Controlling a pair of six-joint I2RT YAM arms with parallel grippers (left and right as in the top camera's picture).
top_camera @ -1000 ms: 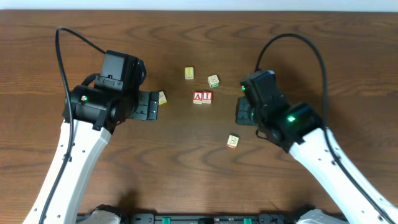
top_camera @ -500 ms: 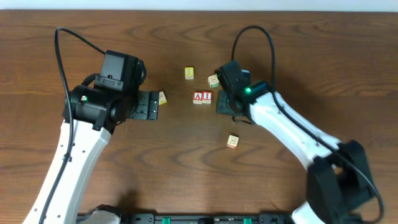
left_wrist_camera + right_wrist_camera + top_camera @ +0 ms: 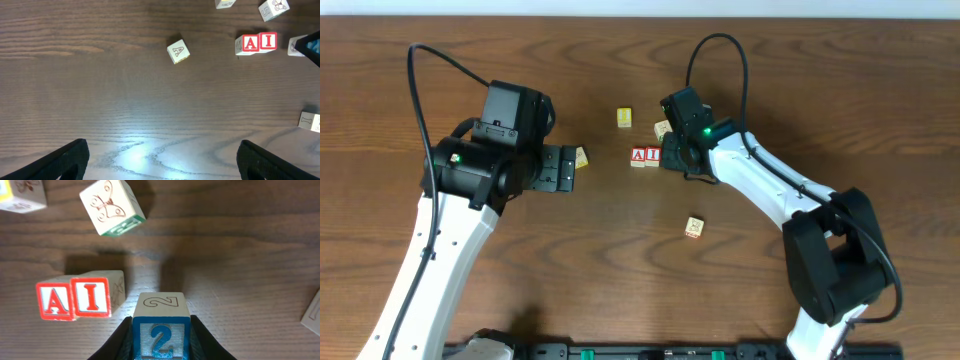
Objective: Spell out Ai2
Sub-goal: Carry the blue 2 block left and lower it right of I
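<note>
We found the right arm (image 3: 760, 180) reaching across the counter (image 3: 620, 270) toward the middle, its jaws clenched on the 2 block (image 3: 161, 325). The right wrist view showed that block squarely between the two fingers, with a blue 2 on the face toward the camera and an outlined 2 on the top. It sat just to the right of the red I block (image 3: 91, 297), close beside it but with a narrow strip of wood showing between them. We could not tell whether the 2 block rested on the counter or hung slightly above it. From overhead the wrist covered the block almost entirely.

The red A block (image 3: 52, 301) and the I block were touching side by side, reading A then I from left to right. Just beyond them lay a butterfly block (image 3: 112, 206), turned at an angle and apart from the row. Farther back and to the left was a yellow block (image 3: 624, 117).

The left arm (image 3: 470, 170) was over the left part of the counter, its jaws released and spread wide (only the two dark fingers (image 3: 65, 160) showed at the bottom corners of its wrist view), holding nothing. A pale block with an outlined A (image 3: 177, 51) lay in front of those jaws, well to the left of the red pair. One more pale block (image 3: 694, 227) lay alone nearer the robot, below the right arm.
</note>
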